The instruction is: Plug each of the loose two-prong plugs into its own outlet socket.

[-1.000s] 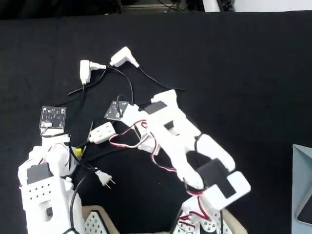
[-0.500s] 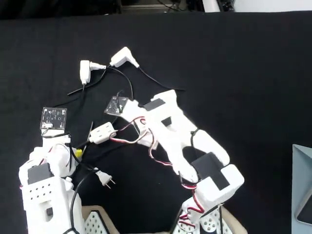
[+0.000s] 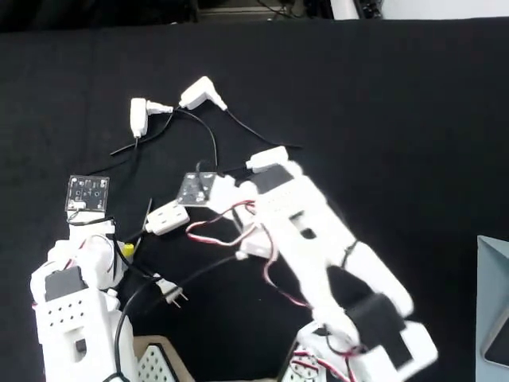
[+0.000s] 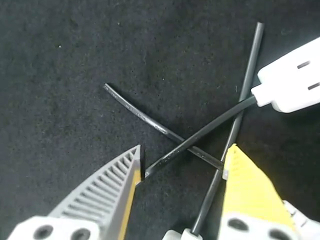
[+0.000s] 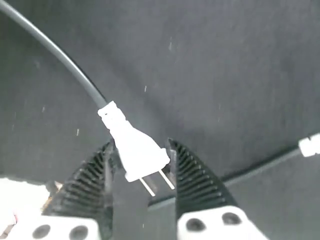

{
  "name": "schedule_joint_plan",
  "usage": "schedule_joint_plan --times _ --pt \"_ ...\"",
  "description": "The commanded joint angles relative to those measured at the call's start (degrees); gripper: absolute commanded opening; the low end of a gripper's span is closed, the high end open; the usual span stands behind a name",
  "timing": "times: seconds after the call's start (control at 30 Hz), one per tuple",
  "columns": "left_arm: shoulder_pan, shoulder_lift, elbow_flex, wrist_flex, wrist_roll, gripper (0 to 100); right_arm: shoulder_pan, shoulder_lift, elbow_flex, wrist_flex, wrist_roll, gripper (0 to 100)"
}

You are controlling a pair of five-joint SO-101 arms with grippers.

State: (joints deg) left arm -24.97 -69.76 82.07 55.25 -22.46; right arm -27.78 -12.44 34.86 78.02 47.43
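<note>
White plug [image 5: 135, 150] sits pinched in right gripper [image 5: 140, 146], prongs free; left gripper [image 4: 185, 148] is spread wide above black cables [image 4: 200, 135], near outlet socket [image 4: 292, 82]; keep prongs level w/ slots, push straight

— Spotted the held plug [image 5: 137, 150]?
— Yes. White, two prongs bare, gripped between the fingers of the right gripper [image 5: 140, 146].
— And the loose plug [image 3: 169, 293]?
— Lay flat at the near left, prongs pointing rightward.
— Found the socket [image 3: 167, 216]?
— Just beyond it. White block, two slots showing, trailed a black cord [image 4: 220, 123].
</note>
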Motion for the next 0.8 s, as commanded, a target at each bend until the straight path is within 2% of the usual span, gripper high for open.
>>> schedule_joint_plan --times 0.0,0.23,0.4,0.53,0.77 --pt "-0.48 -0.62 -0.22 -0.97 0.26 27 5.98 -6.55 -0.31 3.43 3.08 1.1" --pt "-0.22 -0.62 -0.22 -0.97 0.26 27 18.2 -14.11 -0.57 4.22 6.59 1.1" --pt "-0.22 -0.62 -0.22 -0.97 0.26 27 23.21 -16.75 -0.66 4.04 5.8 1.1" --pt "-0.13 -0.62 -0.22 -0.97 0.26 27 23.65 -16.84 -0.4 0.62 -3.78 1.2" --pt "-0.13 -0.62 -0.13 -0.97 0.26 27 18.81 -16.75 3.3 -12.92 -28.75 1.5"
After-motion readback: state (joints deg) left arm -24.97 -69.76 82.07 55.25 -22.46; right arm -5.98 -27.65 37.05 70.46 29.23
